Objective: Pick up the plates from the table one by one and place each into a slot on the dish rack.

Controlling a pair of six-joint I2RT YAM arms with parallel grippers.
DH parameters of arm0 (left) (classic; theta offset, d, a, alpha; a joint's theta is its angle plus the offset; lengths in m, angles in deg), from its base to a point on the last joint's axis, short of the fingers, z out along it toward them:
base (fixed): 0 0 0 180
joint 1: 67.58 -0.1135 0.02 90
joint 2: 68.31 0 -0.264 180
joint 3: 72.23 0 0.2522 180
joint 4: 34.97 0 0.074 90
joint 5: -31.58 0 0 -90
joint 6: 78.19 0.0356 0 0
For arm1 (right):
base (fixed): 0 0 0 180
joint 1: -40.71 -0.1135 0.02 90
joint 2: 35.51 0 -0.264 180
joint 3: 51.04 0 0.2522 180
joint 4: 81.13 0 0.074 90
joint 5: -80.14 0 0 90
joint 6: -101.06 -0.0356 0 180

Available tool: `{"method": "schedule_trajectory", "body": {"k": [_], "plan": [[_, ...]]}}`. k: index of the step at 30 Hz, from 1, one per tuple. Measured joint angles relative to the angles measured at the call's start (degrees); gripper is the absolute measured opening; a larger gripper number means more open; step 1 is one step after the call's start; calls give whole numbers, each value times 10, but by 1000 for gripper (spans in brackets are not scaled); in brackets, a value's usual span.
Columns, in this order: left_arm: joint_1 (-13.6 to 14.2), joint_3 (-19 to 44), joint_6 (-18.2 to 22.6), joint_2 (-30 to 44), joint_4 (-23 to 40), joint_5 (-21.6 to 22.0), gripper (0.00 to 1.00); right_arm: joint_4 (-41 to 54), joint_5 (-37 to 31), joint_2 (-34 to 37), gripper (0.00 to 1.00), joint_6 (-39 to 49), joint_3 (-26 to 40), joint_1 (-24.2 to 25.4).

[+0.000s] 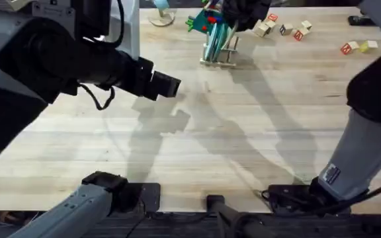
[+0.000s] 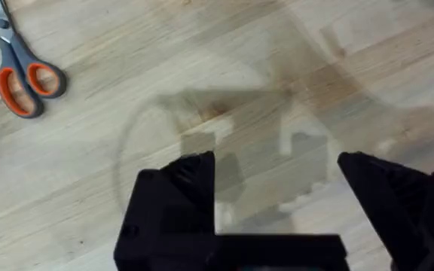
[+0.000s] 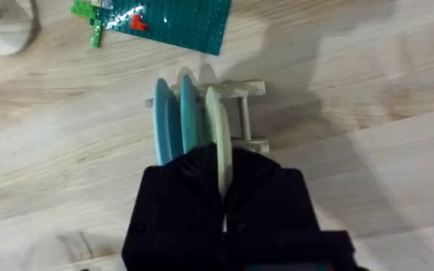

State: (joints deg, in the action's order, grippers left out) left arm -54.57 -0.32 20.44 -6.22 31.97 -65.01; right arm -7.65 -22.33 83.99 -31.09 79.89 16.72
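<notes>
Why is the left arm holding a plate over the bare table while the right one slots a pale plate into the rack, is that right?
Not quite: the left wrist view shows the left fingers open and empty over the table. The right fingers do grip the pale plate at the dish rack.

At the frame's top centre you see the small light wooden dish rack on the pale plank bench, teal plates upright in it. Your left arm's black claw hangs mid-left.
</notes>
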Motion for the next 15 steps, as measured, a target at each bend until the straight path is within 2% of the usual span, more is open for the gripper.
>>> {"method": "schedule_trajectory", "body": {"k": [15], "plan": [[0,0,0,0,2,0,993,-7,-4,25,33,27,0,4]]}}
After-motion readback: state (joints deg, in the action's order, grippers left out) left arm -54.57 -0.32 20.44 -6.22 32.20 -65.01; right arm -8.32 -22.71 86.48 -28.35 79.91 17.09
